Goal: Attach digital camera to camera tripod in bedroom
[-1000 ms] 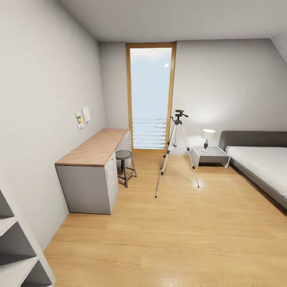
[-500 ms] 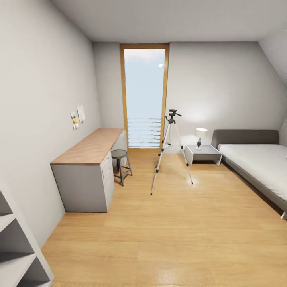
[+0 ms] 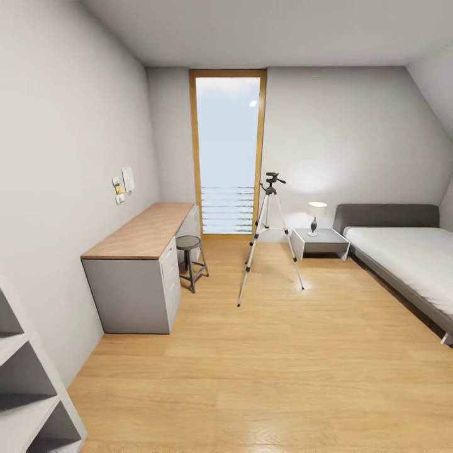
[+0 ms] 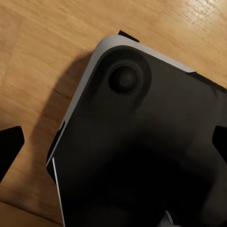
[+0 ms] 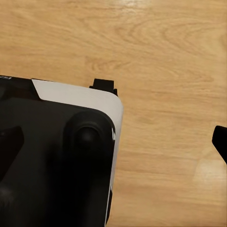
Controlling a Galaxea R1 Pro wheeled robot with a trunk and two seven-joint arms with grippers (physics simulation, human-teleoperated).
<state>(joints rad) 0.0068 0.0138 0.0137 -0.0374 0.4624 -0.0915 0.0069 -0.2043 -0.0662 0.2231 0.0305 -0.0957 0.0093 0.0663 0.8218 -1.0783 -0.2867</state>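
Note:
The camera tripod (image 3: 270, 186) stands on the light wood floor of the bedroom, in front of the tall wood-framed window (image 3: 228, 151), with silver legs spread and a black head on top. Nothing sits on its head. The digital camera is out of view. In the left wrist view my left gripper (image 4: 113, 151) is open above my own dark base (image 4: 142, 142), nothing between its fingertips (image 4: 9, 146). My right gripper (image 5: 113, 146) is open too, one fingertip (image 5: 220, 142) over bare floor.
A long wood-topped desk (image 3: 148, 229) runs along the left wall with a round metal stool (image 3: 189, 244) beside it. A nightstand (image 3: 321, 242) with a lamp (image 3: 316, 214) and a grey bed (image 3: 409, 251) stand at the right. Grey shelves (image 3: 25, 390) are near left.
The whole head view shifted in the first half second, so the room sits a little farther and more to the left. Since then it has barely moved. Nothing in the room moved.

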